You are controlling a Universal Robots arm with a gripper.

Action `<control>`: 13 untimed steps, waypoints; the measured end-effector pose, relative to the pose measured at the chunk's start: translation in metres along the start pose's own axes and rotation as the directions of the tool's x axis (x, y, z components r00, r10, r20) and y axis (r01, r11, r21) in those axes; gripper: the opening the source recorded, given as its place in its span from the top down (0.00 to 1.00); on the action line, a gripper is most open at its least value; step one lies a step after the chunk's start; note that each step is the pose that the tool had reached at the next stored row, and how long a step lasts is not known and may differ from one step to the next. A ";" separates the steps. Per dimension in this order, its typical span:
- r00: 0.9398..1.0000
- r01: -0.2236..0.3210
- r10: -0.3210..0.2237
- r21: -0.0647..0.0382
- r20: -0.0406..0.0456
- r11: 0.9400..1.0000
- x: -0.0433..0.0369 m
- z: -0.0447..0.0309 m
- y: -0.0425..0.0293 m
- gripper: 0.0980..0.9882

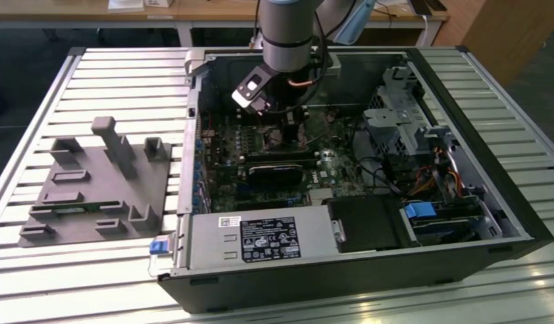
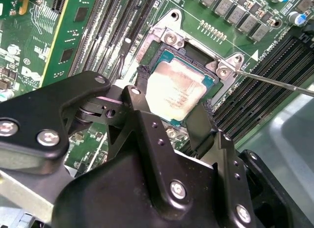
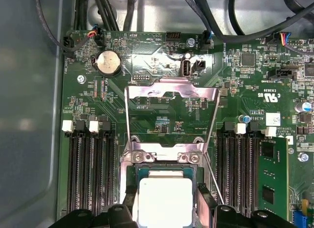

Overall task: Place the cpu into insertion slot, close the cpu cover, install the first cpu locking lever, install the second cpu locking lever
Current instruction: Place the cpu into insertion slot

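The cpu (image 2: 171, 93), a small square chip with a dull silver top, lies flat within the insertion slot (image 2: 153, 52), and its edge shows in the first wrist view (image 3: 164, 198). My gripper (image 2: 174, 90) straddles it, and the black fingertips (image 2: 141, 76) sit beside two opposite edges. The cpu cover (image 3: 171, 93), a thin metal frame, is flipped back open over the board beyond the slot (image 3: 131, 175). A thin wire locking lever (image 2: 274, 83) stands free beside the slot. In the exterior view the arm (image 1: 286, 40) reaches down into the open computer case with the gripper (image 1: 280, 123) low over the motherboard.
Long black memory slots (image 3: 91, 174) flank the socket on both sides, and a green memory stick (image 3: 272, 174) stands in one. A black block (image 1: 277, 177) sits mid-board, with the power supply (image 1: 259, 239) in front. Cables (image 3: 235, 21) hang nearby. A grey fixture (image 1: 96, 182) rests on the slatted table.
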State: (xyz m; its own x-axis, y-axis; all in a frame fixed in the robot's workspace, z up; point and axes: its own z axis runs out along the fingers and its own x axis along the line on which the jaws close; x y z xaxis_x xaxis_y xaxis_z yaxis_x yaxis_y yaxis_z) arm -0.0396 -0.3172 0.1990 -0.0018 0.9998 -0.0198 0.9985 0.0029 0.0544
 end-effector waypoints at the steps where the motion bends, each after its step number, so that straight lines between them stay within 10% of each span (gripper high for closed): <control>1: 1.000 0.000 0.000 0.000 0.000 1.000 0.0000 -0.0007 0.0000 0.45; 13: 1.000 0.000 0.000 0.000 0.000 1.000 -0.0016 -0.0096 0.0005 0.60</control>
State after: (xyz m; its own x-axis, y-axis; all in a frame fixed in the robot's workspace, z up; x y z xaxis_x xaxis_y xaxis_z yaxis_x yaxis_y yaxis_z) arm -0.0396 -0.3186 0.2087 -0.0018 0.9998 -0.0199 0.9985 0.0029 0.0542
